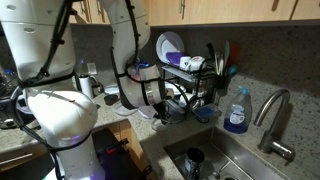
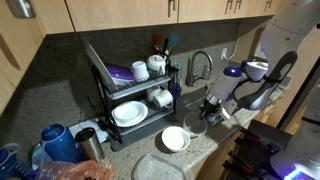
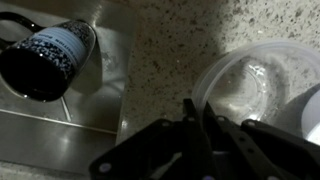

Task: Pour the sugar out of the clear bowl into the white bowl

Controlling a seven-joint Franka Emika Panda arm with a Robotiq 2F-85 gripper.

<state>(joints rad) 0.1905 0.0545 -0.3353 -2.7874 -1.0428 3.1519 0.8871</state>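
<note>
Clear round grey-rimmed bowl: black gripper is clamping its near rim; shallow opaque white bowl is lying just beside it, on the side opposite the gripper.

Arm reaches low, hand seemingly pinched shut.

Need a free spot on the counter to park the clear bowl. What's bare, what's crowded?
Bare: the speckled counter between the sink and the clear bowl, whose rim the gripper pinches. Crowded: the white bowl sits beside the dish rack with the pale plate in front; a dark cup lies in the sink.
</note>
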